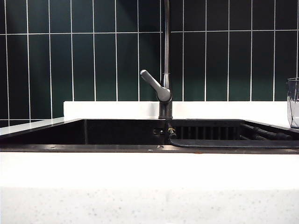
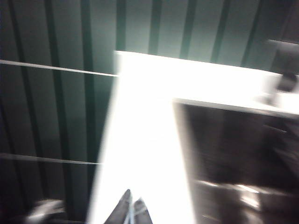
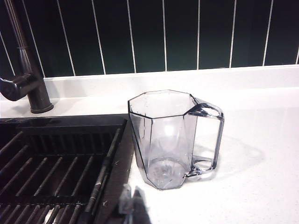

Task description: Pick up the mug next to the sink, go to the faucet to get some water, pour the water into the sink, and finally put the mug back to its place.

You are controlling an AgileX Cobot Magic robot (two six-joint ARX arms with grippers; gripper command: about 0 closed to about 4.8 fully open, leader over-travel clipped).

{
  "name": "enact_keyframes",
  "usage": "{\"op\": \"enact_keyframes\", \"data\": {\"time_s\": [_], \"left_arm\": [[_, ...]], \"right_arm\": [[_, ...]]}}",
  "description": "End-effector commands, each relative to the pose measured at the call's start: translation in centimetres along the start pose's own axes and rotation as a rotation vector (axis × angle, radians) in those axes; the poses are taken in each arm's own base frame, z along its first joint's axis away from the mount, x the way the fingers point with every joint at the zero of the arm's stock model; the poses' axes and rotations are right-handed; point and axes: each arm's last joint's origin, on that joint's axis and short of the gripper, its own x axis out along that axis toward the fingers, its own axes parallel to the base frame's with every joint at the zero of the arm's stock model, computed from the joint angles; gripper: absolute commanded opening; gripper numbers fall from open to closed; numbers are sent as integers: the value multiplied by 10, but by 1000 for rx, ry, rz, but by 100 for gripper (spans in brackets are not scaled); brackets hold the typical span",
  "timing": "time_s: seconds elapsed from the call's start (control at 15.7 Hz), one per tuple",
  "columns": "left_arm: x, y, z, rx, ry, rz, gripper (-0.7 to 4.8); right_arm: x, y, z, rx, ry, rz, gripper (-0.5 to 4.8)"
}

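Dark green tiles are backing the sink [image 1: 126, 148]; my right gripper [image 3: 131, 199] is sitting clenched, empty, and my left gripper is moving, nearly shut. Mug [image 3: 170, 137] standing beside the sink: clenched jaws risk toppling it.

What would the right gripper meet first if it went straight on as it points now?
Most likely the mug: it stands upright on the countertop right ahead of the shut right gripper. The gap between them is hard to judge.
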Motion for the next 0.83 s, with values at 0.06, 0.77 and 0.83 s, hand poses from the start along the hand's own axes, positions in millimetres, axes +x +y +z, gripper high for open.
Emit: {"op": "enact_keyframes", "data": {"time_s": [0.06, 0.77, 0.83], "left_arm": [[0, 11, -1, 1, 18, 110, -5], [0, 11, -1, 1, 22, 118, -5], [0, 11, -1, 1, 22, 118, -5]], "right_arm": [[0, 0, -1, 3, -4, 0, -1], [0, 0, -1, 3, -4, 0, -1], [0, 0, -1, 3, -4, 3, -1]]}}
